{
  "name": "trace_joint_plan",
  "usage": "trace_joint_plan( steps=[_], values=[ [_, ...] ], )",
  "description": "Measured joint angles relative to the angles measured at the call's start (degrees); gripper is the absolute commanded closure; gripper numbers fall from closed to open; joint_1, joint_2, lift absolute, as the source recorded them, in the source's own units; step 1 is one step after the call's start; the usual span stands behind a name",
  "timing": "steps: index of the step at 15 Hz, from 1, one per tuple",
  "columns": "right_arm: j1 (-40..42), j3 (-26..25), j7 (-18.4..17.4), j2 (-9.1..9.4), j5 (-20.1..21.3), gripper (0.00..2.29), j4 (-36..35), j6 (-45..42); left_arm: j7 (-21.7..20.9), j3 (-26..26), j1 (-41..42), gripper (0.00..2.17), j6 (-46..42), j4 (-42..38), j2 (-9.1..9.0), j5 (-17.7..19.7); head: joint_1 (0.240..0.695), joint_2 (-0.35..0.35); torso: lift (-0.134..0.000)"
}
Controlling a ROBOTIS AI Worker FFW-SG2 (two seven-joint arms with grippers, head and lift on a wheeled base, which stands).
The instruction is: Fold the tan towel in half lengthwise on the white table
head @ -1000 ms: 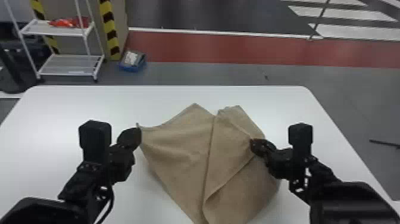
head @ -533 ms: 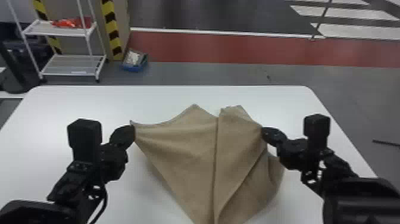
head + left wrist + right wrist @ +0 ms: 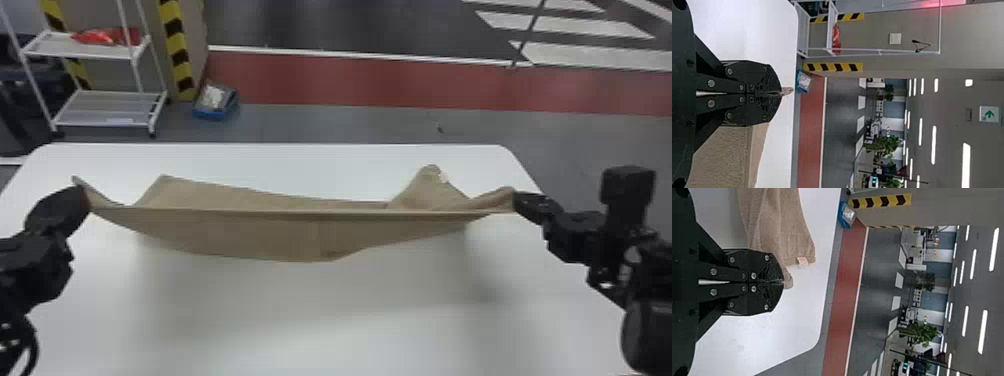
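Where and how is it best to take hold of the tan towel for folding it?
Probably at the two ends of the towel's lifted edge, coming from outside: the left gripper from the left, the right gripper from the right, as they pinch it now. The edge runs nearly straight between them, so these grips should guide the fold evenly.

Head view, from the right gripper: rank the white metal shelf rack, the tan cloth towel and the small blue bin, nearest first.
From the right gripper:
1. Tan towel: held in it, stretching left.
2. Blue bin: on the floor beyond the table, left.
3. White rack: beyond the table, left of the bin.
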Motion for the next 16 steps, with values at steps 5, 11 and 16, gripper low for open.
trace_joint_plan(
  steps=[5, 11, 16],
  values=[
    [-1.6, 1.8, 1.4, -0.05, 0.8, 1.33, -2.0, 4.4, 2.7, 2.4, 3.0, 1.63, -2.0, -5.2, -0.35, -0.5, 0.695, -0.057, -0.123],
    [-21.8, 13.3, -0.4, 1.27, 6.3, 1.33, 11.4, 6.6, 2.3, 4.0, -17.3, 1.63, 1.3, 9.0, 0.60, -0.4, 0.581, 0.058, -0.123],
    [-30.5, 13.1, -0.6, 1.84, 6.3, 1.33, 18.1, 1.1, 2.0, 7.3, -28.5, 1.63, -0.2, 17.2, 2.78, 3.6, 0.467, 0.092, -0.123]
  ],
)
